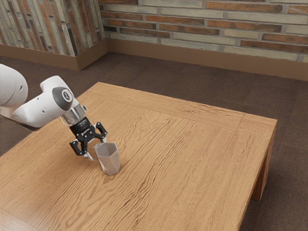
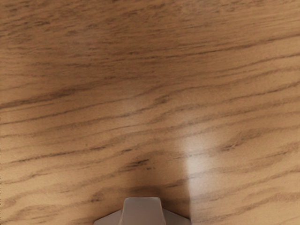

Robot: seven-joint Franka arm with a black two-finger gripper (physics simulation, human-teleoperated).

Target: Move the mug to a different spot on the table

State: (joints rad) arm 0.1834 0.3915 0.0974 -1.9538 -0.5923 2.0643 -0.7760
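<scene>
The mug (image 1: pixel 108 159) stands on the table (image 1: pixel 192 144). Our claw (image 1: pixel 95 148) hangs just beside the mug, fingers spread. Risk: a finger catching the rim may tip the mug.

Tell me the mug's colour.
Plain light grey mug, with no pattern; it shows best in the exterior view.

Part of the table (image 1: pixel 202 159) is seen from high at one side. Its top is seen close from the wrist, facing down.
</scene>
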